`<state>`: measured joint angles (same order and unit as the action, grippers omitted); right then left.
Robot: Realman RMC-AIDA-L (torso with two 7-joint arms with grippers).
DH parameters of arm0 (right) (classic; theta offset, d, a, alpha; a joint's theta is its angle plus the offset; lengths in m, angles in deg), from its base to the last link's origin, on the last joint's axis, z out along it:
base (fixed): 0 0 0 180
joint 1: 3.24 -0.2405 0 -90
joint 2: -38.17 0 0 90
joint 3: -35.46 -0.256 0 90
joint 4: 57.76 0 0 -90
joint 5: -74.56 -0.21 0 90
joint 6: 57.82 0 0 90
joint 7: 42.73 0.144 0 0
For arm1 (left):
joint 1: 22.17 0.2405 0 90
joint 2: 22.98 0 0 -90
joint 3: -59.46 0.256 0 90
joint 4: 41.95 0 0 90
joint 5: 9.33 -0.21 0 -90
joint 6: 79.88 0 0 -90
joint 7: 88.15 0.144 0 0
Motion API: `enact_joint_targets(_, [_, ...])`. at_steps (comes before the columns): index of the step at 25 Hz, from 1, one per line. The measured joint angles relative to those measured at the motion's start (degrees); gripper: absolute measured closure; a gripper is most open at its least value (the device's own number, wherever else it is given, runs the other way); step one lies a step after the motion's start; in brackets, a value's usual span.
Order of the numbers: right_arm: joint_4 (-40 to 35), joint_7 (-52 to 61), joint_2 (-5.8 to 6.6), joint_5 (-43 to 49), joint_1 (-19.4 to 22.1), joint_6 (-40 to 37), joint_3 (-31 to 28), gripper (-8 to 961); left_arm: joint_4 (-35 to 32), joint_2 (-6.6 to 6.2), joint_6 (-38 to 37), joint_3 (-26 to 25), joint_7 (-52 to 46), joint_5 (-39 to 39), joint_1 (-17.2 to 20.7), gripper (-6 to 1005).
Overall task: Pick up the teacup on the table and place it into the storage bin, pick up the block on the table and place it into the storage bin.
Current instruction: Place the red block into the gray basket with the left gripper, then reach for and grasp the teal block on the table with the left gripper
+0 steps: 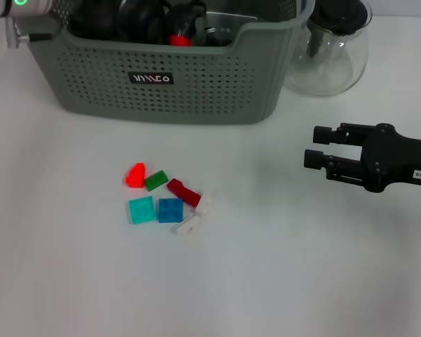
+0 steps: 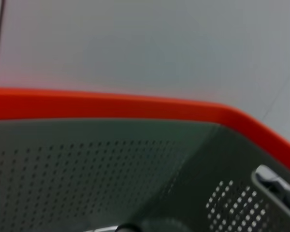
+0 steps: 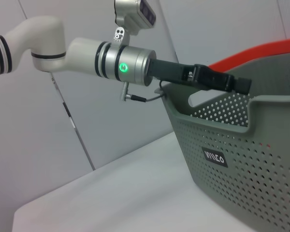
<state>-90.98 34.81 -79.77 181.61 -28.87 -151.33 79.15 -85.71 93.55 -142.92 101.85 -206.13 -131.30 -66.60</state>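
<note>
At the far side of the desk (image 1: 281, 281), the storage bin (image 1: 175, 84) is seen, grey-green with perforated walls; dark items and something red are held inside it. Near its front, a cluster of small blocks (image 1: 165, 198) is spread on the desk: red, green, dark red, teal, blue and two white. No teacup can be made out. The left end effector (image 3: 237, 84) is held over the bin's far-left rim; whether its fingers are spread cannot be told. The right end effector (image 1: 316, 146) is held at the right, fingers spread and empty. A glass teapot (image 1: 333, 49) is placed right of the bin.
</note>
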Motion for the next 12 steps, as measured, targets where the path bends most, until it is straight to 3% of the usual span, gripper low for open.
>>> enact_joint_targets(3, [0.0, 0.1, 0.00, 0.0, 0.0, 0.0, 0.0, 370, -5.0, 1.21, -4.1, -1.3, -0.1, 2.4, 2.0, 691])
enact_joint_targets(6, [0.0, 0.1, 0.00, 0.0, 0.0, -0.2, 0.0, 370, -8.7, 2.01, -11.2, -4.3, 1.6, 9.5, 5.3, 611])
enact_joint_targets(10, [0.0, 0.1, 0.00, -0.1, 0.1, -0.1, 0.0, 370, -7.6, 2.27, -26.2, -11.0, 10.7, 23.3, 11.1, 506])
enact_joint_targets(12, [0.0, 0.0, 0.00, -0.1, 0.1, 0.0, 0.0, 370, -6.4, 2.47, -32.4, -13.8, 15.2, 25.0, 13.7, 482])
